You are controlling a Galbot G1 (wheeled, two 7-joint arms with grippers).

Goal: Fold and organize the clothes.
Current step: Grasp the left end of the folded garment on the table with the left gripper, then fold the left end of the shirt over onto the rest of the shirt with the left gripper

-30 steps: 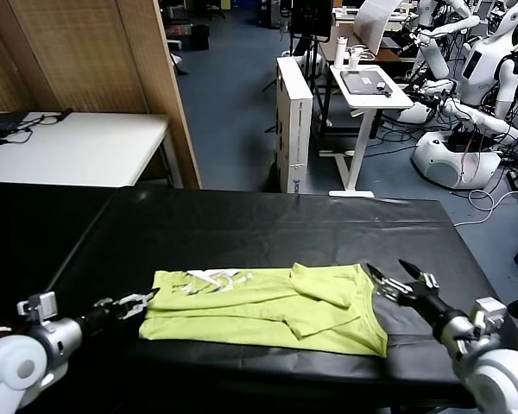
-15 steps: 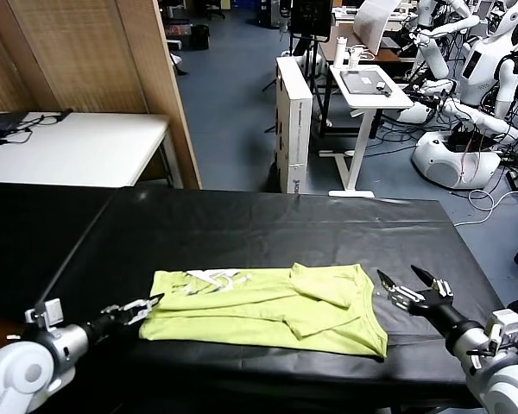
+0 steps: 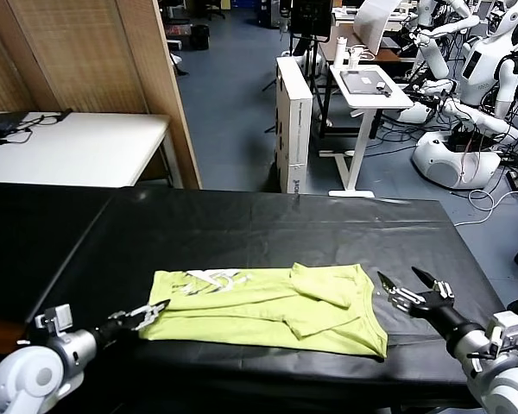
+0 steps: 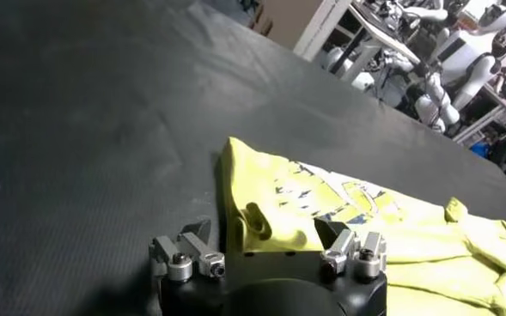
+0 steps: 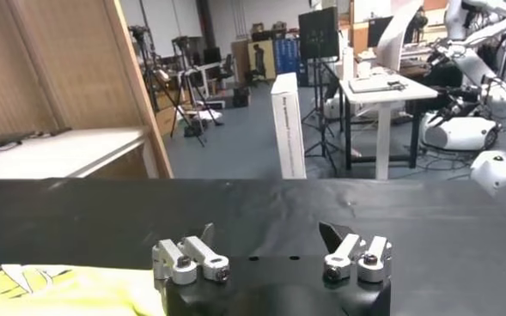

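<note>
The clothes are one lime yellow-green T-shirt (image 3: 268,306), partly folded and lying flat near the front of the black table (image 3: 268,224), with a white print (image 3: 211,279) at its left end. My left gripper (image 3: 151,312) stands open at the middle of the shirt's left edge. In the left wrist view that edge of the T-shirt (image 4: 261,215) lies between the spread fingers of the left gripper (image 4: 266,232). My right gripper (image 3: 406,289) is open just right of the shirt's right edge, apart from it. The right gripper (image 5: 268,233) holds nothing, and the T-shirt (image 5: 55,290) shows off to one side.
The table's front edge runs just below the shirt. Beyond the table stand a white table (image 3: 78,147) at the back left, a tall white box (image 3: 293,112), a small white desk (image 3: 371,86) and other robots (image 3: 475,86).
The left gripper has moved down and slightly right to the middle of the shirt's left edge. The right gripper drew back to the right, away from the shirt's edge, then stayed still. Both remain open.
</note>
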